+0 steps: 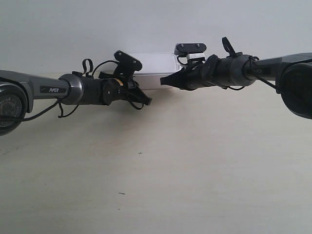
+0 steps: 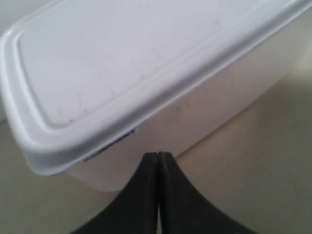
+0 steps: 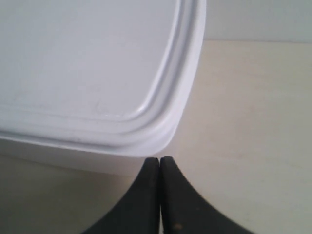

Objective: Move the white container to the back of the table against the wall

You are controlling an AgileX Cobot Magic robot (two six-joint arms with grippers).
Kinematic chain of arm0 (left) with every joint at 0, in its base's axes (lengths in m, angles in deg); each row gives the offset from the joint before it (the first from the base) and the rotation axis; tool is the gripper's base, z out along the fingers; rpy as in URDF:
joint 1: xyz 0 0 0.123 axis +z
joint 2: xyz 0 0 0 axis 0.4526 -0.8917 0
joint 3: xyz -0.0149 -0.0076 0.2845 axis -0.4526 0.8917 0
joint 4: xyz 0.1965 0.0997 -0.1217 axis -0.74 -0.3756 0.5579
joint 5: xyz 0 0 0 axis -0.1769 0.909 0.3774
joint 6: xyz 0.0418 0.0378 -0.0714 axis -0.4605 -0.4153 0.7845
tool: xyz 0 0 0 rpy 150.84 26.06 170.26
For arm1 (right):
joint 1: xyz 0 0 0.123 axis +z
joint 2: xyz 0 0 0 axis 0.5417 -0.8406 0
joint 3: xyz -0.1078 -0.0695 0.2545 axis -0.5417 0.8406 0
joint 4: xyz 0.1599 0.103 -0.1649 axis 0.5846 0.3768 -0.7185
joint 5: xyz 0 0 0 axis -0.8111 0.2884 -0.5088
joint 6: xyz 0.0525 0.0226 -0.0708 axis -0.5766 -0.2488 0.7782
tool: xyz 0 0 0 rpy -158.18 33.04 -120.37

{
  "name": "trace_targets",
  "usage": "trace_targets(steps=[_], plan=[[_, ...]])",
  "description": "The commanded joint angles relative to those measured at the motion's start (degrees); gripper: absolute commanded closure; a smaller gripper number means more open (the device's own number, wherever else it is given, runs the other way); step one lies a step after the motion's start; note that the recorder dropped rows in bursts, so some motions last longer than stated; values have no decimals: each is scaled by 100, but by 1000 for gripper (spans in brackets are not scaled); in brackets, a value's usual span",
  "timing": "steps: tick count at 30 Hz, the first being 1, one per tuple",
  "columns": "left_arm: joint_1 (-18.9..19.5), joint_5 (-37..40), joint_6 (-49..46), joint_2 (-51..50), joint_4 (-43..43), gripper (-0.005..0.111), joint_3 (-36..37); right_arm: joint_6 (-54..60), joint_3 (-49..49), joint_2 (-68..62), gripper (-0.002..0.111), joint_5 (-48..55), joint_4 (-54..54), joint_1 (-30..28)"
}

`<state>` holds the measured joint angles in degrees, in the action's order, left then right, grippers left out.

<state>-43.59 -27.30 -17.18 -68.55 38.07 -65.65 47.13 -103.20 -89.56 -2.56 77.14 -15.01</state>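
Beyond the open foreground of the counter [image 1: 156, 185], the left hand [image 2: 157, 161] and right hand [image 3: 159, 163] are each closed, fingers pressed together, gripping nothing, with tips just at the near side of the white container [image 1: 153, 68]. The container sits at the counter's rear, by the wall [image 1: 97, 24]. Judged essentially complete; any gap behind it cannot be determined.

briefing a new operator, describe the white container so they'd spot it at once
Find the plain pale wall behind the cream wood-grain table. At the table's back edge, between two black arms, sits the white container: the only box there, pale and lidded with rounded corners against their black.
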Motion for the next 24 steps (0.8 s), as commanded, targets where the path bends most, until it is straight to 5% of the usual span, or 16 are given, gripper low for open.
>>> trace_targets(steps=[1, 24], plan=[[0, -248, 13, 102, -36, 107, 8, -22, -63, 19, 108, -555, 19, 24], [0, -30, 13, 102, -36, 107, 8, -9, -63, 19, 108, 64, 28, 24]])
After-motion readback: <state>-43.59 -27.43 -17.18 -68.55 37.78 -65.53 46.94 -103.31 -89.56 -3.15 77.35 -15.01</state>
